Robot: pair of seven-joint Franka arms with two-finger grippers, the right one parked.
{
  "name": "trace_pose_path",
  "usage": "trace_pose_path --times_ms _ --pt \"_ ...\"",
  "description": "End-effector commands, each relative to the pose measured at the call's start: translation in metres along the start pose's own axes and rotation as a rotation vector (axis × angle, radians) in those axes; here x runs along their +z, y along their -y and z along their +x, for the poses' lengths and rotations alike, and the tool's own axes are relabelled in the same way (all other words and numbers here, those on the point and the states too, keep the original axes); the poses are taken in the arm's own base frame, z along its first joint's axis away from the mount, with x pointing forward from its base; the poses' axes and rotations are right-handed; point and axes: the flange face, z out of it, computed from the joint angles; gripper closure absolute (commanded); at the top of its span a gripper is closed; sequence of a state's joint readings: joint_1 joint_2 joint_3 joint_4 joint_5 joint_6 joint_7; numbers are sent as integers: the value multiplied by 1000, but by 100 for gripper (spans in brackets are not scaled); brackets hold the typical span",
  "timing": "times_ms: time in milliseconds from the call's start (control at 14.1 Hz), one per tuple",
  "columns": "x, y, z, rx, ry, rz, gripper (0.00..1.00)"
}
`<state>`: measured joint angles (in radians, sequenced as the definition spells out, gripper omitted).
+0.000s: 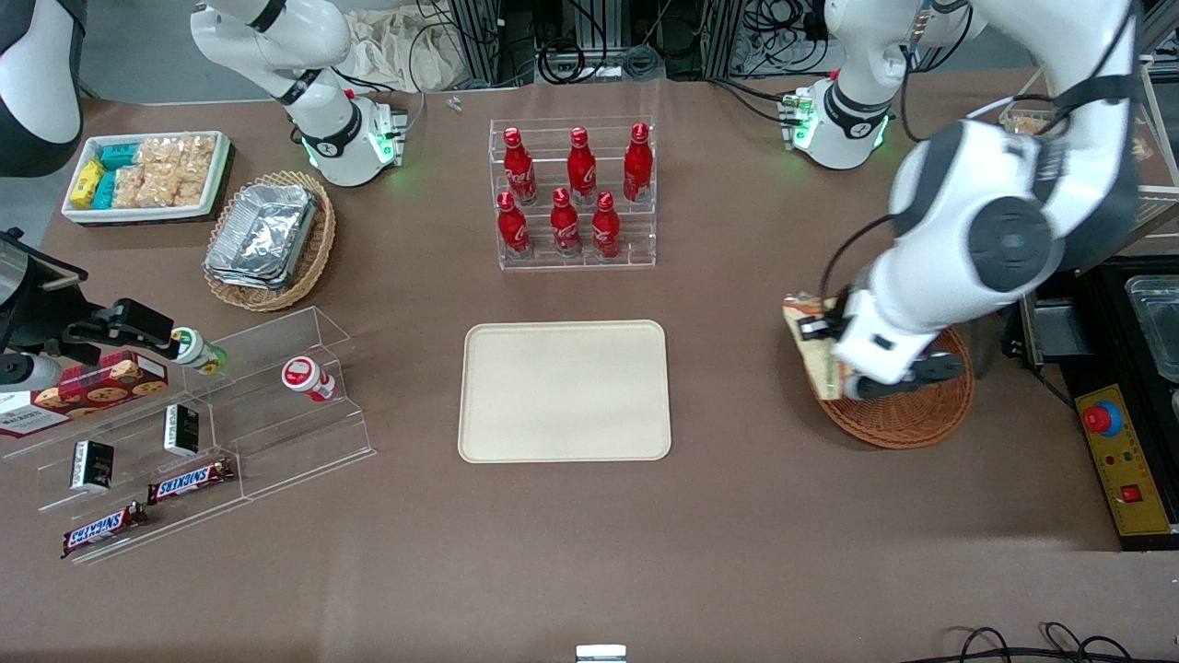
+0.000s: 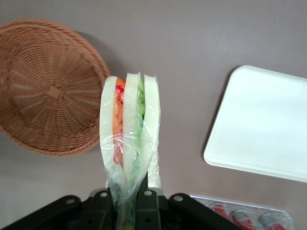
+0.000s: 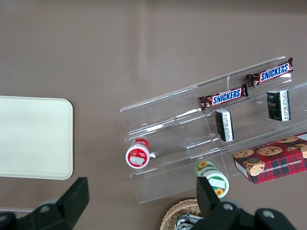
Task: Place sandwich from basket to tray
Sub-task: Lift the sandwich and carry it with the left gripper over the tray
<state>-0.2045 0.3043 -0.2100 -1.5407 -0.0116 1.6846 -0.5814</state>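
My left gripper (image 1: 829, 354) hangs above the rim of the reddish-brown wicker basket (image 1: 912, 414), on its tray side, shut on the sandwich (image 1: 815, 350). The wrist view shows the sandwich (image 2: 129, 129) as a plastic-wrapped wedge of pale bread with orange and green filling, its wrapper pinched between the two black fingers (image 2: 146, 203) of the gripper (image 2: 128, 203). It is lifted clear of the basket (image 2: 43, 91), which looks empty inside. The cream tray (image 1: 565, 390) lies flat and bare at the table's middle, toward the parked arm from the basket; it also shows in the wrist view (image 2: 261, 124).
A clear rack of red bottles (image 1: 576, 193) stands farther from the front camera than the tray. A tan wicker basket with foil containers (image 1: 269, 239), a white bin of snacks (image 1: 147, 175) and a clear stepped shelf with candy bars (image 1: 193, 433) lie toward the parked arm's end.
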Motion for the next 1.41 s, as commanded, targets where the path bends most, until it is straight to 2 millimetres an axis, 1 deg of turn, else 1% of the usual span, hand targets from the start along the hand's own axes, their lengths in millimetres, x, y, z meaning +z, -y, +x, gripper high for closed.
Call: trace_pose_path --times_ms 0,141,283,495,636,707,778,848,990,1061,1131,1202,1273,1343 --pt "28 -65 -11 83 -40 59 83" --pt "53 -90 -15 117 -33 54 83" --pt "77 -127 -29 178 -52 51 83" --pt "120 -151 -20 199 -71 0 83" --pt "148 -178 -28 244 -99 -19 83" --pt "161 -186 -29 256 -108 -30 83" --pt "171 -190 -25 253 -119 -48 82" --pt "185 -193 -23 253 -122 -60 80" --pt "211 -206 -30 275 -117 -57 78" --pt "218 -209 -32 281 -116 -57 76" --pt "225 -208 -29 285 -110 -52 70" --pt "228 -207 -29 291 -106 -50 50" --pt "229 -205 -27 290 -105 -48 21" --pt "228 -206 -28 295 -107 -46 1"
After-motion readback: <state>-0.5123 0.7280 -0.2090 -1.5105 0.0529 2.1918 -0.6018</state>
